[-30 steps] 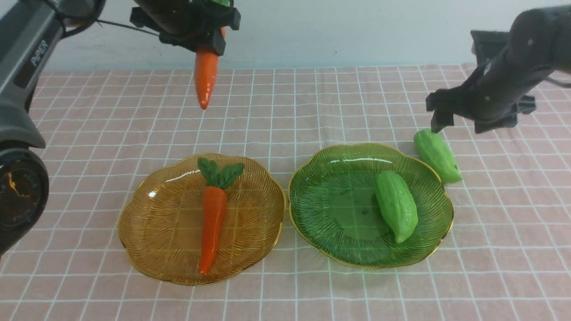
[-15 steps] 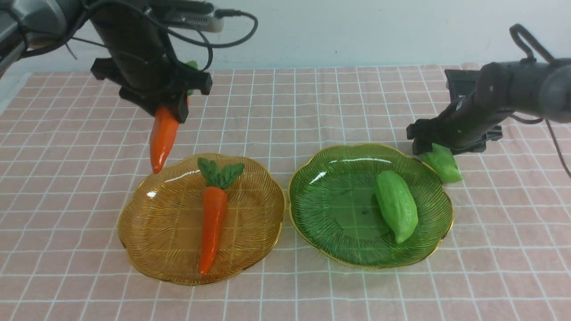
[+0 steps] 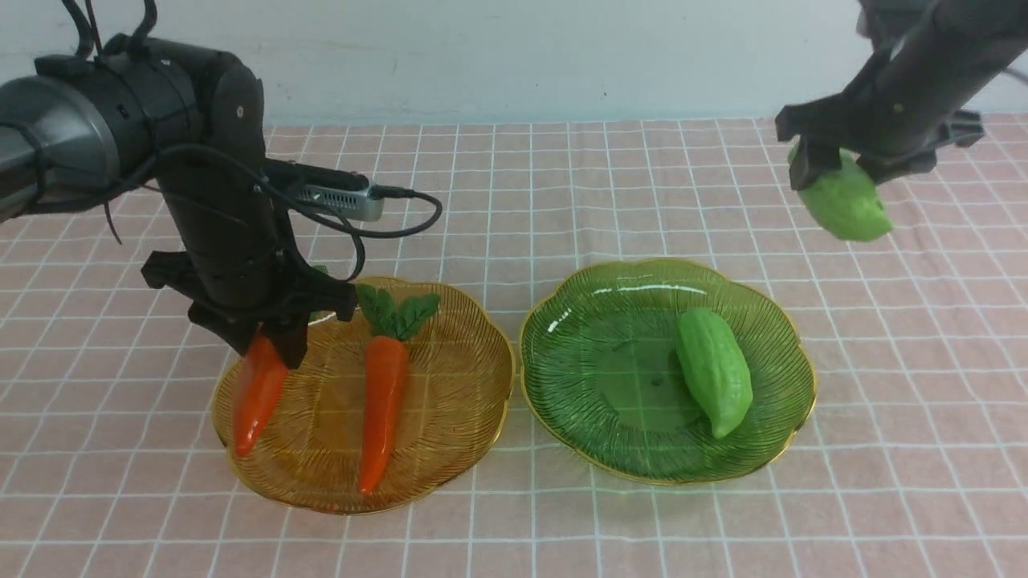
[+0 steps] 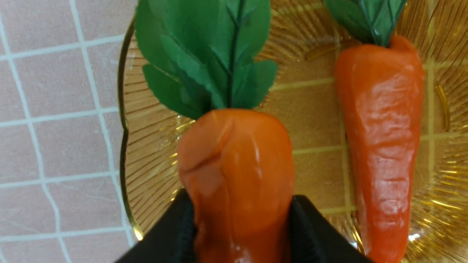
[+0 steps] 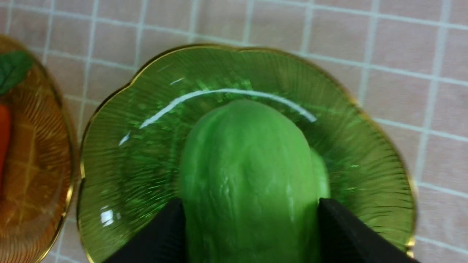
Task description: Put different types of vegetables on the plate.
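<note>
My left gripper [image 3: 269, 341] is shut on an orange carrot [image 3: 257, 397]; its tip hangs low over the left rim of the amber plate [image 3: 458, 401]. In the left wrist view the held carrot [image 4: 237, 175] sits between the black fingers [image 4: 172, 233]. A second carrot [image 3: 384, 401] lies in the middle of the amber plate, and shows in the left wrist view [image 4: 380, 138]. My right gripper [image 3: 835, 164] is shut on a light-green gourd [image 3: 843, 201], held in the air behind and right of the green plate [image 3: 594, 385]. Another gourd [image 3: 713, 371] lies on that plate.
The two plates stand side by side on a pink checked cloth [image 3: 562, 185]. A pale wall runs along the far edge. In the right wrist view the held gourd [image 5: 248, 182] hangs over the green plate [image 5: 139, 153].
My left gripper has come down and leftward with its carrot, from high above the table to the amber plate's left rim. My right gripper closed on the gourd beside the green plate and lifted it.
</note>
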`<state>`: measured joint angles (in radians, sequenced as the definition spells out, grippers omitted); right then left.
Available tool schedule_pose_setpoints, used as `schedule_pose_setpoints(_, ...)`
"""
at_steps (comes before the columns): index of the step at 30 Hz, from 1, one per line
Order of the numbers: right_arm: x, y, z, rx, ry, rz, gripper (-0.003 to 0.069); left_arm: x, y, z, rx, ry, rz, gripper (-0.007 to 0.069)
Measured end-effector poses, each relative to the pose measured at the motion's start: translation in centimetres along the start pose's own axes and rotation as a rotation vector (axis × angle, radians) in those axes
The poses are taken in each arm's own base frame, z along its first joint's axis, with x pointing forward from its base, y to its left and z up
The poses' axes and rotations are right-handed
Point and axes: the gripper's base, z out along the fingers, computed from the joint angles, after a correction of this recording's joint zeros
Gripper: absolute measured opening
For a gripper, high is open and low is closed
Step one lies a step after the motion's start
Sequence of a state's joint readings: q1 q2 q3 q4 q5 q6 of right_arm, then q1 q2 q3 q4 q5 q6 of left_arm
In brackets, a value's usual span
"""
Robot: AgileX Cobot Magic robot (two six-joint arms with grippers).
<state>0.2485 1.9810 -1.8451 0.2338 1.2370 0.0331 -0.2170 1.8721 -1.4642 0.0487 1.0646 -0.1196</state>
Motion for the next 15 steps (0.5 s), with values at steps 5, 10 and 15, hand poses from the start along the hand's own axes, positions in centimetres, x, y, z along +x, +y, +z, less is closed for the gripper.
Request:
schedule_pose_setpoints(5,1.3,4.5,3.6,-0.043,0.092,-0.109,0.0405,-0.1,-0.3,0.9,0.025,0.024,0.019,0.0311)
schedule_pose_setpoints(10,2.0,5.8,6.3,-0.045,0.155,-0.132,0.0451,0.0,-0.4,1.2,0.040,0.036,0.021,0.0479)
schedule_pose_setpoints(15,2.4,5.4,8.8,-0.029,0.208,-0.095,0.0559,0.0,-0.4,1.0,0.038,0.055,0.025,0.0627)
